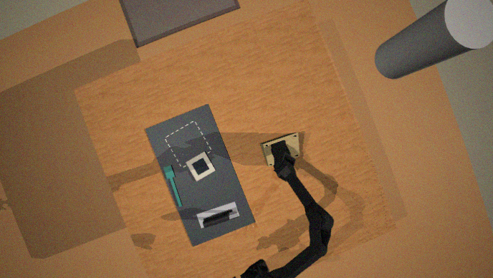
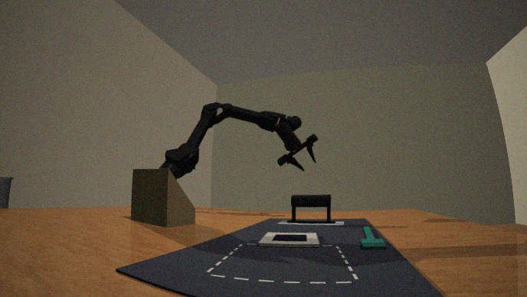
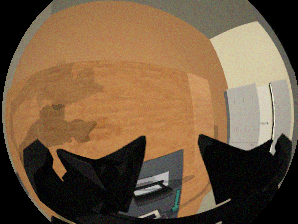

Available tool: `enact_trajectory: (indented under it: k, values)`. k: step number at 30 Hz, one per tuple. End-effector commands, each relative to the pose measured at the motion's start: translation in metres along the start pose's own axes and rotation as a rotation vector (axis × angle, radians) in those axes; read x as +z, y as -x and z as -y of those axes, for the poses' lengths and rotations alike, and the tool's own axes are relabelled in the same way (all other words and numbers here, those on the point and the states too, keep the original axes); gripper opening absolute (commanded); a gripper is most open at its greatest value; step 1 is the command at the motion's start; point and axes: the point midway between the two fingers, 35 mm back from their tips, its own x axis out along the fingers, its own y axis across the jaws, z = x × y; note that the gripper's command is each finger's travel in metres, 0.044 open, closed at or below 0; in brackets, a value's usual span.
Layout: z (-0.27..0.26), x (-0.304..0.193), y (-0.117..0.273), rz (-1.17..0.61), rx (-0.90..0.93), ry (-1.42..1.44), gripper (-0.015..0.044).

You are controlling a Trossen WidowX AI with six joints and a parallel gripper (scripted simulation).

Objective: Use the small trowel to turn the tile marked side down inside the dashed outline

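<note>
The pale square tile (image 1: 193, 173) (image 2: 312, 239) (image 3: 149, 215) lies flat on the dark mat (image 1: 222, 186) (image 2: 172, 268) (image 3: 172, 165), its dark square mark facing up. It sits at one end of the dashed outline (image 1: 195, 122) (image 2: 266, 281), mostly outside it. The small teal tool (image 1: 170, 173) (image 2: 373, 243) (image 3: 176, 200) lies flat along the mat's edge beside the tile. My gripper (image 2: 309, 166) (image 3: 173, 139) is open and empty, raised well above the table beyond the mat's end and away from the teal tool. In the top view it is largely cut off at the bottom edge.
The trowel, a white plate with a black handle on two posts (image 1: 217, 218) (image 2: 311, 200), stands at the mat's other end. The arm's wedge base (image 1: 294, 147) (image 2: 149, 197) is beside the mat. A grey bin (image 1: 423, 46) (image 2: 4, 191) and a dark box (image 1: 179, 21) are farther off.
</note>
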Motion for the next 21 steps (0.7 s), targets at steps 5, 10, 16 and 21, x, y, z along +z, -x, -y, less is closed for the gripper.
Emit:
enact_trajectory:
  k: [5,10,16,21]
  values:
    - [0.004,-0.041,-0.016,-0.117,0.059,-0.214,0.0270]
    - [0.006,-0.066,-0.023,-0.187,0.088,-0.353,0.0270]
    - [0.008,-0.094,-0.028,-0.269,0.116,-0.523,0.0270]
    - [0.008,-0.117,-0.032,-0.336,0.135,-0.669,0.0270]
